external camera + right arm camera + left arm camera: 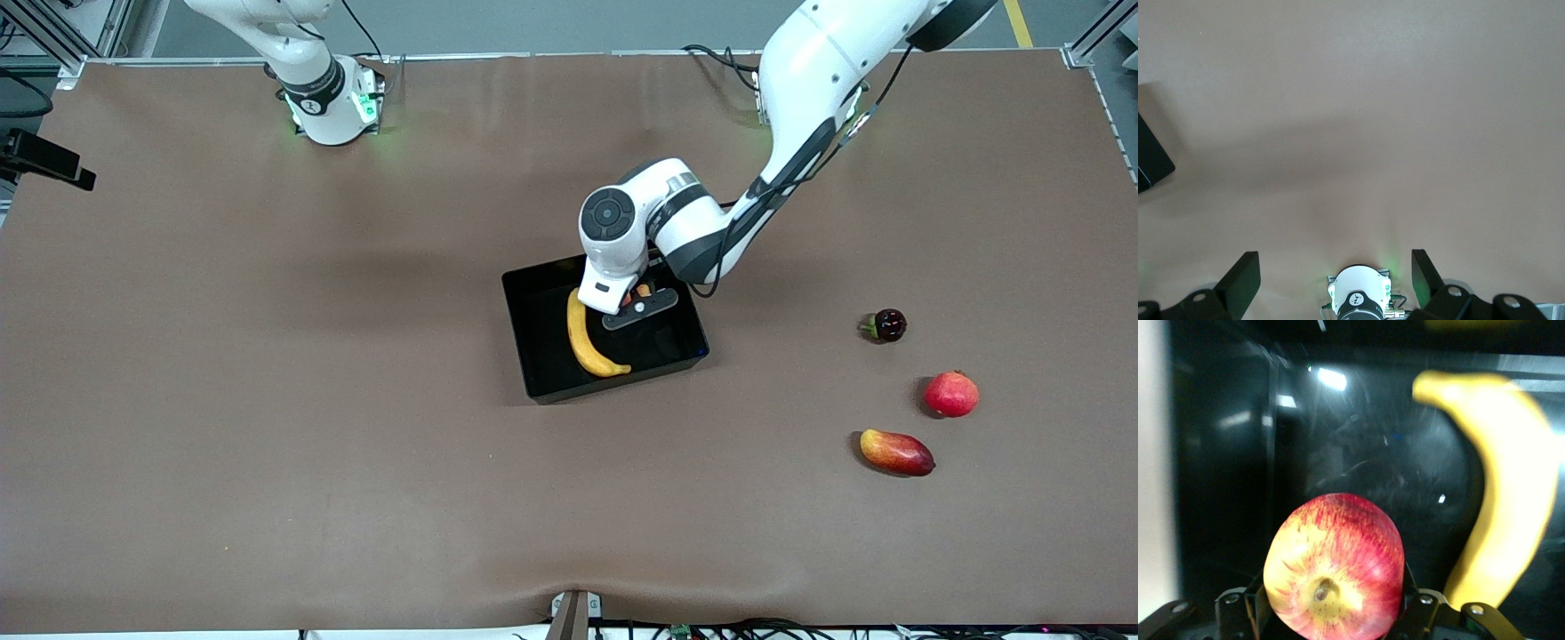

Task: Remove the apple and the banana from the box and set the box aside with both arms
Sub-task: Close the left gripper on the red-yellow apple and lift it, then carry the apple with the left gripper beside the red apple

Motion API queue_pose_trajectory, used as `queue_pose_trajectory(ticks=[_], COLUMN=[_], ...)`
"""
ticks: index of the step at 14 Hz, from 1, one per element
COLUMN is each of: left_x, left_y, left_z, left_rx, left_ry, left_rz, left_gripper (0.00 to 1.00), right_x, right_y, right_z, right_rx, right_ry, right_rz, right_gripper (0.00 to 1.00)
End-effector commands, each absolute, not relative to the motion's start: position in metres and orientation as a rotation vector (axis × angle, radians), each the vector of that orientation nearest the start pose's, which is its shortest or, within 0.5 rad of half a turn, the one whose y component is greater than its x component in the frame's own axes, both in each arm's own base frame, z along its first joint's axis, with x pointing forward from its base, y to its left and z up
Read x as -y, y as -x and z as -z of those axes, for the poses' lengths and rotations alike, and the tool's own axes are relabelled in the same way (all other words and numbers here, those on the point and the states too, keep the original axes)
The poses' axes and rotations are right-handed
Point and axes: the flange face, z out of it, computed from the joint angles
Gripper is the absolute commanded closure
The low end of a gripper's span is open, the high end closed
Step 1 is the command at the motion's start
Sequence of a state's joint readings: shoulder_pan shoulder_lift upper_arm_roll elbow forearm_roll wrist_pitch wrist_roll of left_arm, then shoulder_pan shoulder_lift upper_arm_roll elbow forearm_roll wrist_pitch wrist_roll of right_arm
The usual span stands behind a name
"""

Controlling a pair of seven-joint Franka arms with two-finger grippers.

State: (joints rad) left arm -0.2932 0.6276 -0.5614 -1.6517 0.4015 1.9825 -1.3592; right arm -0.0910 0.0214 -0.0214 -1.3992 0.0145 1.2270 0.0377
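Note:
The black bin (542,360) sits near the middle of the table. The yellow banana (587,342) lies inside it. My left gripper (642,298) is down in the bin beside the banana, shut on the red apple with yellowish patches (642,290). In the left wrist view the apple (1335,567) sits between the fingers (1413,603) over the bin's glossy floor (1358,440), dimple toward the camera, with the banana (1505,487) alongside. My right gripper (1333,267) is open and empty, held high over bare table near its own base (1358,293); its black fingers show at the left edge of the front view.
A red-and-orange mango (896,452), a red pomegranate (951,394) and a small dark fruit (887,325) lie toward the left arm's end of the table. My black right gripper sticks in at the right arm's end.

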Motion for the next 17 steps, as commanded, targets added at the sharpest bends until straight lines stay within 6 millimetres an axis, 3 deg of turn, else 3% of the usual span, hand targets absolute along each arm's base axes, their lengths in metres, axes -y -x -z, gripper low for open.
queue_pose_trajectory(ticks=[1, 3, 5, 7, 9, 12, 15, 17], left_x=[0.438, 0.404, 0.353, 0.298, 0.251, 0.174, 0.115, 0.091], left_y=[-0.498, -0.525, -0.549, -0.571, -0.593, -0.616, -0.623, -0.623], left_z=[-0.377, -0.424, -0.456, -0.456, -0.44, -0.389, -0.337, -0.312], left_rx=[0.613, 0.632, 0.581, 0.578, 0.628, 0.668, 0.654, 0.639], left_ry=[2.867, 2.872, 2.87, 2.844, 2.815, 2.794, 2.852, 2.887], left_rz=[0.047, 0.095, 0.098, 0.022, -0.026, -0.032, -0.013, -0.007], left_gripper=[1.0, 1.0, 1.0, 1.0, 1.0, 1.0, 1.0, 1.0], right_x=[0.061, 0.061, 0.061, 0.061, 0.06, 0.059, 0.058, 0.058], right_y=[-0.513, -0.513, -0.513, -0.513, -0.513, -0.513, -0.514, -0.514], right_z=[-0.669, -0.669, -0.669, -0.67, -0.67, -0.67, -0.671, -0.671], right_rx=[-0.225, -0.225, -0.225, -0.225, -0.222, -0.222, -0.218, -0.218], right_ry=[3.086, 3.086, 3.086, 3.086, 3.086, 3.087, 3.088, 3.088], right_rz=[-0.29, -0.29, -0.29, -0.288, -0.288, -0.286, -0.281, -0.281], right_gripper=[0.0, 0.0, 0.0, 0.0, 0.0, 0.0, 0.0, 0.0])
